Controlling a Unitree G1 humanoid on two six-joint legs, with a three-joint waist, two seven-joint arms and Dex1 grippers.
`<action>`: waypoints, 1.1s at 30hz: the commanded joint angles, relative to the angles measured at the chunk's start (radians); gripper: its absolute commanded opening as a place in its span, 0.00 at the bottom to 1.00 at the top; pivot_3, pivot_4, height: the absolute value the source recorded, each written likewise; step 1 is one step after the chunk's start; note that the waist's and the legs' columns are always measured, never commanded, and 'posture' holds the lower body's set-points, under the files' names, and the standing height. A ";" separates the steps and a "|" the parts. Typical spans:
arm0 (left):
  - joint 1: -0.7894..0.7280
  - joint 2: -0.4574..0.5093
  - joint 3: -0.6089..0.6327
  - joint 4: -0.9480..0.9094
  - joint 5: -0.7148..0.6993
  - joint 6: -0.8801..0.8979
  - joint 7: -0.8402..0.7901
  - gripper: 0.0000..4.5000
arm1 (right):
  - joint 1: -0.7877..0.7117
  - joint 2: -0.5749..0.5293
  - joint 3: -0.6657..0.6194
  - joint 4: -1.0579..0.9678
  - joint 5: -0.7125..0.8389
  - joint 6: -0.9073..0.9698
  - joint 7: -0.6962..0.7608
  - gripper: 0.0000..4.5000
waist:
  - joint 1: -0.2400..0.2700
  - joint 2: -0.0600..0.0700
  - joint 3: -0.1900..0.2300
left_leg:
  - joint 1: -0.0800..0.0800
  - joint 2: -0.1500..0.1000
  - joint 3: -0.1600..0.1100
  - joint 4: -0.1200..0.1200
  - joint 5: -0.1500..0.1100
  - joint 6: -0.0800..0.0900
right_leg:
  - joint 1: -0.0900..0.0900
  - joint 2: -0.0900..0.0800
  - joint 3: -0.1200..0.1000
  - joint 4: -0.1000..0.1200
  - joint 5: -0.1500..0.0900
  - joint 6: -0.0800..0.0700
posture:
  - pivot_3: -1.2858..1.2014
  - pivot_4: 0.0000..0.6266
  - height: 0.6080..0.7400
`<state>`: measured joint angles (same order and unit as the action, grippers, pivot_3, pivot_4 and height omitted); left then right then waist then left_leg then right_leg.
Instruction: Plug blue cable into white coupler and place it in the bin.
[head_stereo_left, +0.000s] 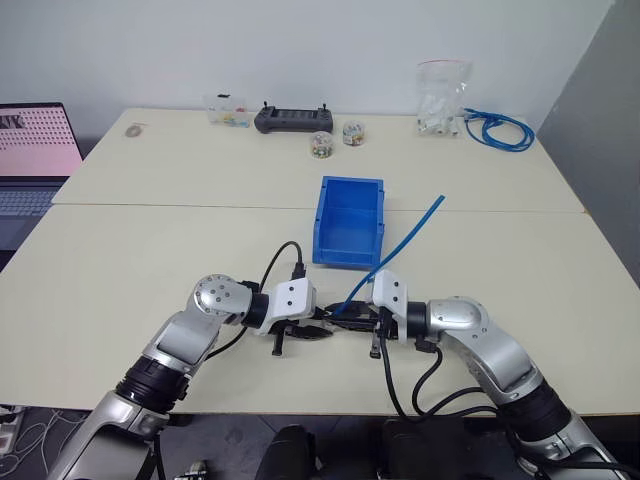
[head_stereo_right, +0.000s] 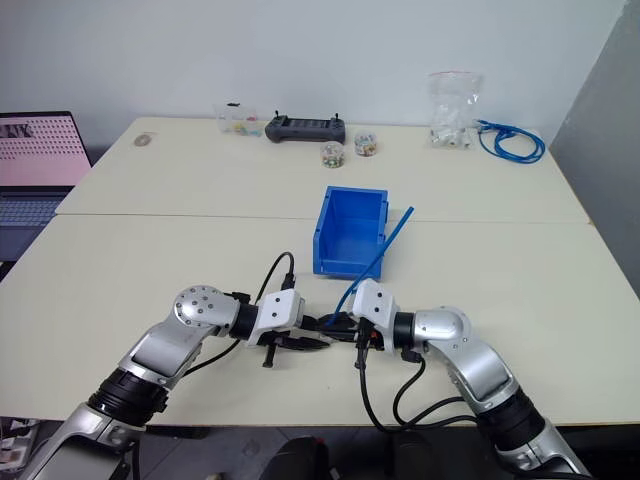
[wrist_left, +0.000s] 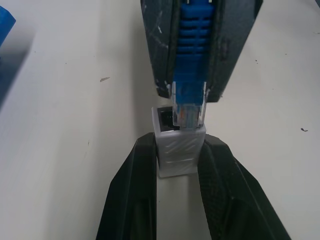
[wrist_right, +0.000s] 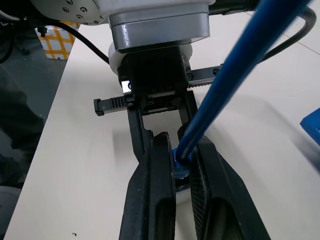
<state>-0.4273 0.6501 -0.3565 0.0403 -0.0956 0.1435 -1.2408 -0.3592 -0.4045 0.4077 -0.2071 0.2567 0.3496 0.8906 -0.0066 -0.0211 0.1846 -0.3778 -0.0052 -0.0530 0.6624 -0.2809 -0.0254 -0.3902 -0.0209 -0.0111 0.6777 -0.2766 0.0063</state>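
Left gripper: my fingers are clamped on the sides of the white coupler, its dark socket facing my other hand so the opening stays clear.
Right gripper: pinched tight on the boot of the blue cable, just behind the clear plug, so the plug sticks out in front for insertion.
Plug vs socket: the plug tip sits at the socket mouth, overlapping its rim; I judge it not yet seated, and slightly off to one side.
Cable tail: runs free up and away from my right hand, over the table toward the bin's side.
Bin: just beyond both hands, open top, nothing visible inside.
Next: line up, then push straight in.
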 joint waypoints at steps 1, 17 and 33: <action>0.022 0.012 -0.038 0.003 0.024 0.014 -0.031 0.18 | -0.010 -0.010 0.008 0.026 -0.006 0.010 0.037 0.02 | -0.001 0.000 0.000 | 0.000 0.000 0.000 0.000 0.000 0.000 | 0.000 0.000 0.000 0.000 0.000 0.000 | 0.52 0.24 1.00; 0.032 0.014 -0.035 -0.010 0.027 0.020 -0.021 0.18 | -0.058 0.006 -0.027 0.083 0.027 0.053 0.089 0.02 | -0.003 0.001 -0.001 | 0.003 0.000 0.000 0.000 0.000 0.000 | 0.002 0.000 0.001 0.001 0.000 0.000 | 0.52 0.24 1.00; 0.031 0.014 -0.036 -0.009 0.029 0.018 -0.022 0.18 | -0.099 -0.017 0.054 0.139 -0.076 -0.019 0.140 0.02 | -0.004 0.001 -0.001 | 0.003 0.000 0.001 0.000 0.000 0.000 | 0.002 0.000 0.001 0.001 0.000 0.000 | 0.52 0.24 1.00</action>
<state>-0.4196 0.6573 -0.3560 0.0294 -0.0893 0.1488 -1.2374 -0.4501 -0.4118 0.4162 -0.1029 0.2305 0.3280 1.0081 -0.0105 -0.0201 0.1833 -0.3744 -0.0051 -0.0523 0.6621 -0.2809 -0.0254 -0.3883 -0.0208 -0.0105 0.6787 -0.2766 0.0061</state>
